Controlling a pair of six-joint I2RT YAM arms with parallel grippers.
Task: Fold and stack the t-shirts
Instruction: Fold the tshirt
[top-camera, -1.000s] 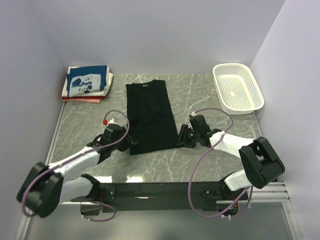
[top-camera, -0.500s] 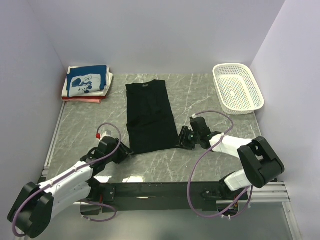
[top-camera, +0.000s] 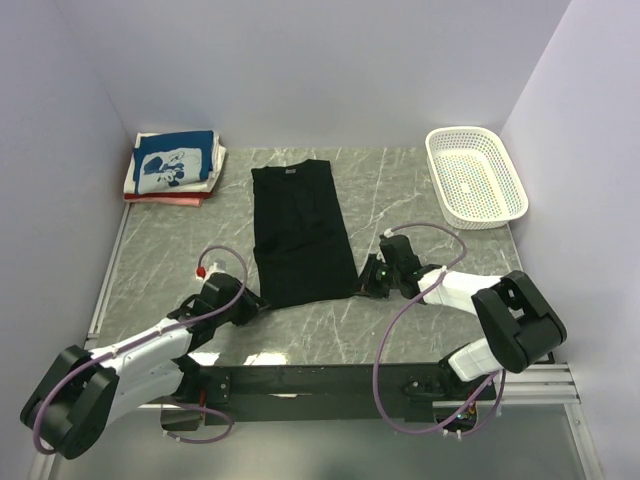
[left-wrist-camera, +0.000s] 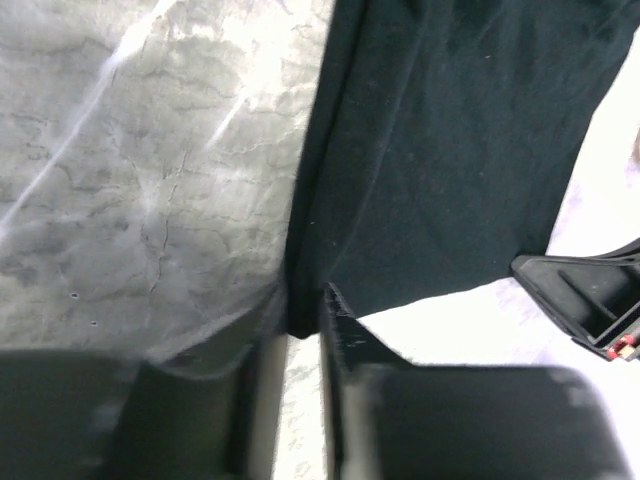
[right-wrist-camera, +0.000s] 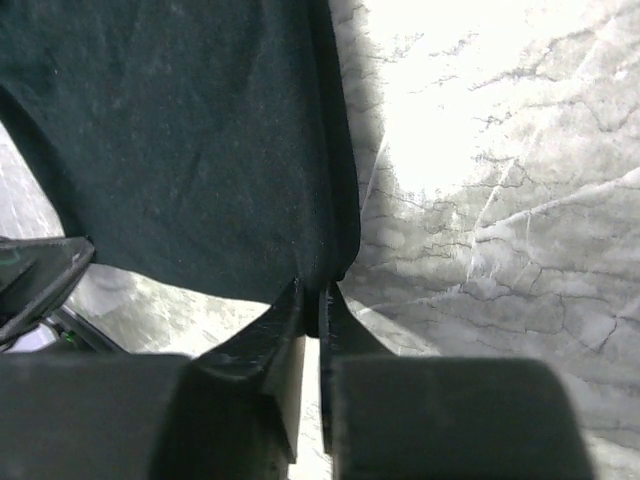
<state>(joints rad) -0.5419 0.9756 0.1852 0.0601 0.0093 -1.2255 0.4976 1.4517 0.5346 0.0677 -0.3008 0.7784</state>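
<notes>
Lying in the middle of the marbled grey table (top-camera: 420, 200), a black t-shirt (top-camera: 298, 232) is folded in from the sides to a long narrow strip. Its long axis runs from the near edge toward the far edge, with the collar and small neck label (top-camera: 291, 172) at the far end and the hem at the near end. The cloth looks flat and smooth, with only faint creases.

The left tool (top-camera: 252, 303) sits at the near-left corner of the hem, and the right tool (top-camera: 365, 280) at the near-right corner. Each arm is therefore nearest its own corner, and the whole shirt stretches away from both toward the far edge. In each wrist view the jaws stand drawn close together with the hem corner caught between them, so both tools appear to be pinching the cloth. The next move likely means drawing the hem back along that long axis toward the near edge.

A stack of folded t-shirts (top-camera: 172, 165), blue with a white print on top and white and red below, rests at the far-left corner. A white perforated basket (top-camera: 475, 178) stands at the far-right corner, well apart from the shirt.
</notes>
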